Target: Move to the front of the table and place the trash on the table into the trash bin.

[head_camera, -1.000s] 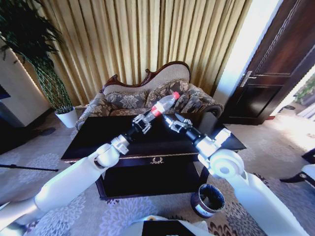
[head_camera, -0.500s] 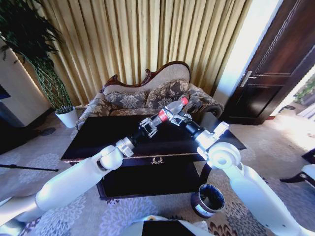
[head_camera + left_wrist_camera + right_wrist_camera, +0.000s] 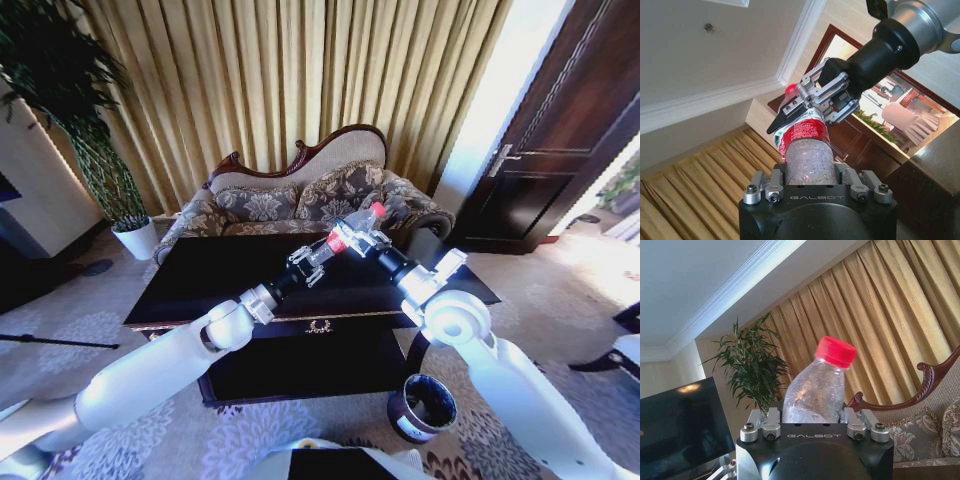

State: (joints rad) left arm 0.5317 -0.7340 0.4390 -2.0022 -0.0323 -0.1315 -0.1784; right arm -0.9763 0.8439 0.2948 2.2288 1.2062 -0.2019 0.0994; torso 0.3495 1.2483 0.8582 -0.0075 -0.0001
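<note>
Here both grippers meet on the clear plastic bottle [image 3: 351, 231], which is held in the air above the table [image 3: 220, 268], tilted with its red cap pointing toward the sofa [image 3: 300, 200] behind the table. The left gripper [image 3: 318, 258] is clamped on the bottle's lower body; in the left wrist view the bottle [image 3: 805, 145] rises out of that gripper with its red-white label just above it. The right gripper [image 3: 366, 240] has its fingers [image 3: 815, 97] closed around the clear shoulder, below the cap. From the right wrist view the bottle's shoulder and cap [image 3: 836, 351] stand between the right gripper's fingers. The trash bin [image 3: 422, 407] stands on the carpet at the table's front right corner, beneath the right arm.
</note>
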